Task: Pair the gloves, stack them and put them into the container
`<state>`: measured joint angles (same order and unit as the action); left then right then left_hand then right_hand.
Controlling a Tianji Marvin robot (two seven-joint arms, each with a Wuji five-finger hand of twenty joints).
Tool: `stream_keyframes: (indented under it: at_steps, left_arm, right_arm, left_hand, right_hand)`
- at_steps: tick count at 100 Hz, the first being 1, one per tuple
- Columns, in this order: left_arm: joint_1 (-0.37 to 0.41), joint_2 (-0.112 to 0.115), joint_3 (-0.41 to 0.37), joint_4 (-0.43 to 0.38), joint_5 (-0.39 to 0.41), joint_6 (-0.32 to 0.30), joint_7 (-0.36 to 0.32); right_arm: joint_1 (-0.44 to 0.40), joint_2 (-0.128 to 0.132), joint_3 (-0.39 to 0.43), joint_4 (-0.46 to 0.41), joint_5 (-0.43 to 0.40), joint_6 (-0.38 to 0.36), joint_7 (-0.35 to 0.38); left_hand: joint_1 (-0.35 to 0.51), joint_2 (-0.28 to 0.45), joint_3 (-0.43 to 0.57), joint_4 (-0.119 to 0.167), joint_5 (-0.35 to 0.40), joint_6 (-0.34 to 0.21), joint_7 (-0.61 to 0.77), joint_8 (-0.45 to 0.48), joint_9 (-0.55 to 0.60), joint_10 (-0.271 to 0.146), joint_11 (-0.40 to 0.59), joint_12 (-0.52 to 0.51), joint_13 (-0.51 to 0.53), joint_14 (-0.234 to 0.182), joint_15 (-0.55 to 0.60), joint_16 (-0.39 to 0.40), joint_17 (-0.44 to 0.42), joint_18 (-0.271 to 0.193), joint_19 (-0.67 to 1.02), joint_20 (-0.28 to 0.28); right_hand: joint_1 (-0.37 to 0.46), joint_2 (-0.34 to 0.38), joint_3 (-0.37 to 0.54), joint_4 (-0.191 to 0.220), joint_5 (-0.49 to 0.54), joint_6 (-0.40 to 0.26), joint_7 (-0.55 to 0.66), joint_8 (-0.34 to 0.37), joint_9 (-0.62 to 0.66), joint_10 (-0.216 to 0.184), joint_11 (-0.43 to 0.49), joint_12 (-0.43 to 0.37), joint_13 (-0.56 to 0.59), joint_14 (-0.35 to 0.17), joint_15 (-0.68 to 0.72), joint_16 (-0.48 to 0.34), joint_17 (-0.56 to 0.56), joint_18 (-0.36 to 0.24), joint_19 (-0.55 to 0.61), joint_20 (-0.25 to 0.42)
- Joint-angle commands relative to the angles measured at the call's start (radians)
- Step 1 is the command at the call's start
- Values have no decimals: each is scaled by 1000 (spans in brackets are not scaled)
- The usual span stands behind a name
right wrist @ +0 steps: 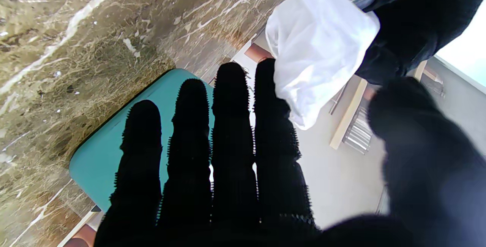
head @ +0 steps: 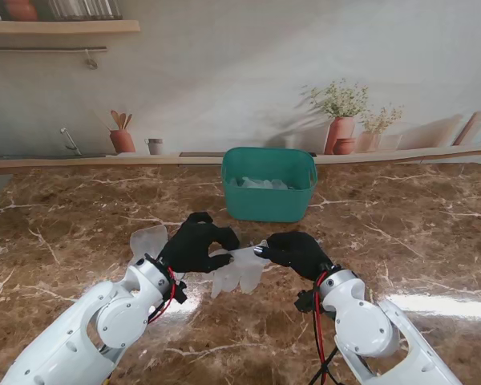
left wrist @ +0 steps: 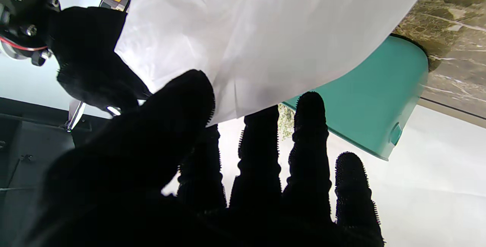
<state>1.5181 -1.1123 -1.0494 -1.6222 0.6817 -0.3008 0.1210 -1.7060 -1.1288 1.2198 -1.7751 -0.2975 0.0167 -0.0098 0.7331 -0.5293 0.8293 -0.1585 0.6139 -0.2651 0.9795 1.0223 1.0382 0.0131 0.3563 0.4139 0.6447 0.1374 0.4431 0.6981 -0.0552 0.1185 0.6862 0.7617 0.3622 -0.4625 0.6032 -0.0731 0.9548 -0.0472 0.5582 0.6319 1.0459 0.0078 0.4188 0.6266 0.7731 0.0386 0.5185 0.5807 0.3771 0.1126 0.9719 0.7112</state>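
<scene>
A translucent white glove (head: pixel 239 269) hangs just above the table between my two black hands. My left hand (head: pixel 196 245) is half closed at its edge, thumb (left wrist: pixel 178 102) and fingers loosely curled. My right hand (head: pixel 297 251) is at the glove's other end with its four fingers (right wrist: pixel 231 125) straight and the thumb apart. Its index finger touches the glove (right wrist: pixel 319 49), and I see no pinch. Part of the same glove (head: pixel 148 239) sticks up to the left of my left hand. The green container (head: pixel 268 200) stands farther from me, with white gloves (head: pixel 260 184) inside.
The brown marble table (head: pixel 401 233) spreads to both sides. A wall ledge (head: pixel 80 164) runs behind the container, backed by a printed kitchen scene.
</scene>
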Motion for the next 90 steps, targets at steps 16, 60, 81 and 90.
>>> stream_keyframes:
  at_steps: [16, 60, 81, 90]
  left_arm:
    - [8, 1, 6, 5, 10, -6, 9]
    - [16, 0, 10, 13, 24, 8, 28]
    - [29, 4, -2, 5, -33, -21, -23]
    - [47, 2, -27, -5, -115, -14, -63]
  right_arm:
    - [-6, -10, -14, -8, 1, 10, -11]
    - [-34, -14, 12, -33, 76, -42, -9]
    - [-29, -15, 7, -10, 6, -148, -55]
    - [-23, -15, 10, 15, -48, -242, -90]
  left_hand:
    - [-29, -25, 53, -17, -9, -61, -7, 19, 59, -30, -12, 15, 36, 6, 31, 16, -11, -6, 27, -6]
    - [-34, -2, 11, -19, -14, -52, -21, -23, 45, -26, 5, 18, 34, 8, 34, 20, -12, -3, 37, -12]
    - [-26, 9, -292, -15, 9, 11, -78, -310, -98, -11, 21, -47, -56, 3, -34, -10, -21, 20, -77, -49]
    - [-98, 51, -343, 8, -15, 79, -138, -326, -170, 3, 0, -48, -107, 5, -69, -25, -28, 33, -147, -32]
  right_hand:
    - [170, -125, 272, -83, -59, -102, 370, -270, 62, -43, 45, 28, 55, -25, 39, 11, 20, 2, 69, 22]
    - [153, -128, 444, -193, -30, -145, 414, -71, 67, -64, 63, 130, 73, -35, 81, 26, 36, 5, 108, 35]
    - [192, -175, 505, -193, -35, -152, 415, -30, 68, -65, 85, 184, 73, -45, 116, 46, 35, 6, 114, 42]
    - [189, -191, 539, -190, -31, -169, 409, 28, 68, -67, 103, 221, 69, -51, 145, 69, 37, 5, 115, 45]
